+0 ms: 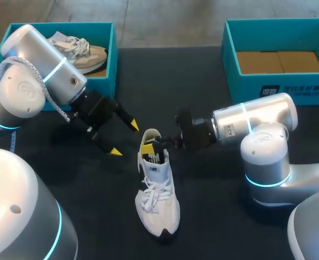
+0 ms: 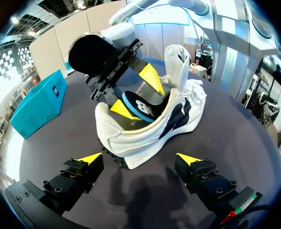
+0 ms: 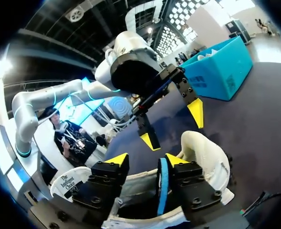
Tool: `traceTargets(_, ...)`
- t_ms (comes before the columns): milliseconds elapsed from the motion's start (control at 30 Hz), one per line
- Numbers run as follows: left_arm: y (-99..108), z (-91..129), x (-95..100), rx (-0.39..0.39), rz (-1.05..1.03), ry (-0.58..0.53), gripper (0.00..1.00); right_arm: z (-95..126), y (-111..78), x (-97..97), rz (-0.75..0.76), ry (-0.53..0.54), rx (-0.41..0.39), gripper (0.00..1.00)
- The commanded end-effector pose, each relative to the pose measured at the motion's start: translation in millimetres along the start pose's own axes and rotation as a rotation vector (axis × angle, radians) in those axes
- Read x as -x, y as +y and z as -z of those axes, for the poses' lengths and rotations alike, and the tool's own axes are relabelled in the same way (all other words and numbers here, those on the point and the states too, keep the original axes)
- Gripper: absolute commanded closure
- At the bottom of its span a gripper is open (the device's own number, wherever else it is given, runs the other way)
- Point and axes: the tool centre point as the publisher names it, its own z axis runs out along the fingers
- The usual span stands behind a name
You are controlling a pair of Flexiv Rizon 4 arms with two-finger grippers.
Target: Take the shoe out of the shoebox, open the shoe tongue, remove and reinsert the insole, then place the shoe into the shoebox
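Observation:
A white sneaker (image 1: 158, 201) lies on the black table, heel toward the far side. My right gripper (image 1: 155, 145) reaches into its opening at the heel. In the right wrist view its fingers (image 3: 176, 162) stand apart, open. The blue insole (image 3: 163, 187) stands on edge in the sneaker (image 3: 205, 160), against one finger only. My left gripper (image 1: 124, 138) hangs wide open just left of the heel, holding nothing. From the left wrist, the sneaker (image 2: 178, 117) and its insole (image 2: 141, 108) lie ahead of the open left gripper (image 2: 139, 158), with the right gripper (image 2: 136, 94) in the opening.
A teal shoebox (image 1: 114, 54) at the far left holds another sneaker (image 1: 78, 50). A second teal box (image 1: 231, 54) with a cardboard floor stands at the far right. My right arm's base (image 1: 265, 173) is to the right of the shoe.

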Motion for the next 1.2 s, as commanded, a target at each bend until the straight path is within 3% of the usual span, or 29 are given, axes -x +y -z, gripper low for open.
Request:
traceTargets(33, 0, 0, -0.1, 0.003, 0.0, 0.001, 0.0, 1, 8.5, -2.8, 0.011, -0.013, -0.011, 0.29)
traceTargets(300, 0, 0, -0.1, 0.003, 0.0, 0.001, 0.0, 4, 16.3, -7.5, 0.034, -0.034, -0.016, 0.37)
traceTargets(433, 0, 0, -0.1, 0.003, 0.0, 0.001, 0.0, 5, 15.4, -8.0, 0.033, -0.041, -0.016, 0.5)
traceTargets(633, 0, 0, -0.1, 0.003, 0.0, 0.001, 0.0, 11, 10.5, -9.0, 0.022, -0.058, -0.002, 0.48)
traceTargets(800, 0, 0, -0.1, 0.003, 0.0, 0.001, 0.0, 18, 12.8, -14.1, 0.041, -0.083, 0.022, 0.4)
traceTargets(900, 0, 0, -0.1, 0.003, 0.0, 0.001, 0.0, 22, 17.7, -19.0, 0.06, -0.097, 0.03, 0.45)
traceTargets(1033, 0, 0, -0.1, 0.003, 0.0, 0.001, 0.0, 28, 24.4, -26.4, 0.071, -0.139, 0.022, 0.41)
traceTargets(1200, 0, 0, -0.1, 0.003, 0.0, 0.001, 0.0, 34, 26.4, -31.5, 0.039, -0.208, -0.004, 0.44)
